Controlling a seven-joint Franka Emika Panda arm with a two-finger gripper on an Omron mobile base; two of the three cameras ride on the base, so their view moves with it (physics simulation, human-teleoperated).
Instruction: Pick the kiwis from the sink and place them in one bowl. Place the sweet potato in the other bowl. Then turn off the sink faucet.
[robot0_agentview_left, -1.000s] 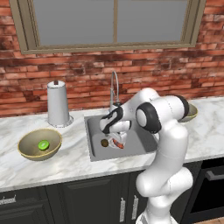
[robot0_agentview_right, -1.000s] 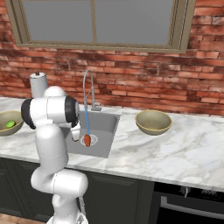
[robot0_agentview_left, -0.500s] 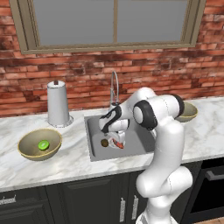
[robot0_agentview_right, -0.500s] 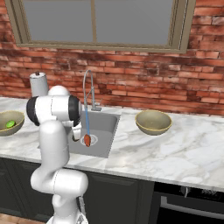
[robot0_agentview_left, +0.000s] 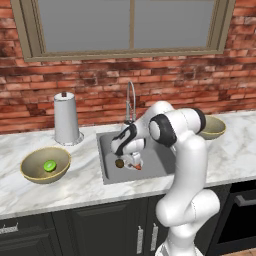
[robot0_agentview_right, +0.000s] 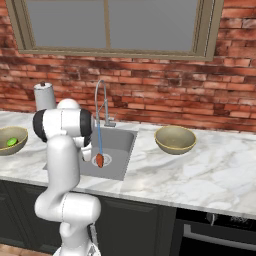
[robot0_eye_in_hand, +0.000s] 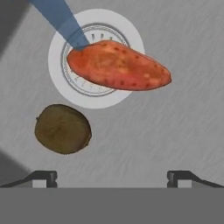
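Note:
My gripper (robot0_eye_in_hand: 111, 177) is open and hangs low in the sink (robot0_agentview_left: 156, 161), with nothing between its fingertips (robot0_eye_in_hand: 43, 177). Just ahead of it lies the brown kiwi (robot0_eye_in_hand: 62, 128) on the basin floor (robot0_eye_in_hand: 175, 131). The orange-red sweet potato (robot0_eye_in_hand: 118, 65) rests across the round drain (robot0_eye_in_hand: 94, 98). From the left base view the hand (robot0_agentview_left: 131, 161) sits between the brown kiwi (robot0_agentview_left: 119, 163) and the sweet potato (robot0_agentview_left: 137, 167). The green kiwi (robot0_agentview_left: 49, 165) lies in the left bowl (robot0_agentview_left: 40, 177). The other bowl (robot0_agentview_left: 212, 131) stands right of the sink. Water (robot0_agentview_right: 98, 140) runs from the faucet (robot0_agentview_left: 131, 102).
A white paper-towel holder (robot0_agentview_left: 66, 119) stands on the marble counter behind the left bowl. The brick wall and window run along the back. My own arm arches over the sink's right half (robot0_agentview_left: 170, 130). Dark cabinets and an oven front (robot0_agentview_right: 215, 232) sit below the counter.
The arm's elbow has shifted slightly forward. The hand stays low in the sink with its jaws open. The fruits and the sweet potato have not moved.

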